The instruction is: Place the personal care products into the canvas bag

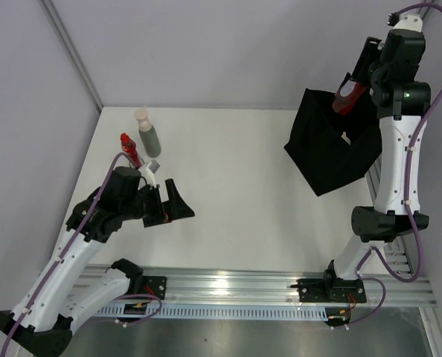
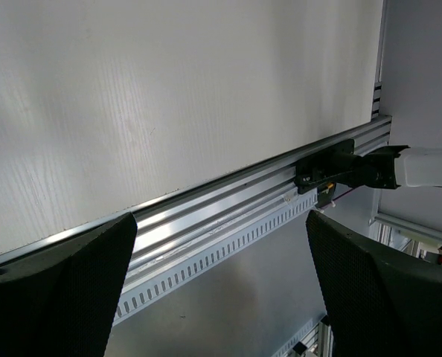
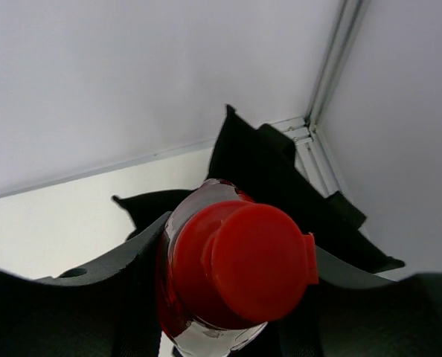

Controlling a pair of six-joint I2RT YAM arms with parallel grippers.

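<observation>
Gripping the red bottle (image 1: 345, 102) by its body, the right claw (image 1: 355, 88) has its two fingers pressed against the bottle's sides. In the right wrist view the round red cap (image 3: 245, 271) fills the gap between the black fingers (image 3: 79, 297) and points back towards the camera. The canvas bag (image 1: 329, 152) lies just beyond and beneath this claw, at the table's (image 1: 236, 163) far right corner. Its floppy black fabric (image 3: 280, 175) spreads out behind the bottle on both sides of the claw. Whether the bottle's base is already past the bag's rim cannot be told.

The left claw (image 1: 170, 207) holds nothing and its jaws stand wide apart above bare table. From its own camera each finger (image 2: 57, 294) frames a stretch of white table (image 2: 169, 97) and the aluminium rail (image 2: 228, 212) ahead of the tips. Behind this claw, beyond its wrist, stand two more bottles. The grey-green bottle (image 1: 149, 138) with the cream cap stands upright and clear of the arm. The red-capped bottle (image 1: 129, 146) stands just beside it, nearer the wrist and partly hidden by it. Both are well apart from the bag and from the right claw.
</observation>
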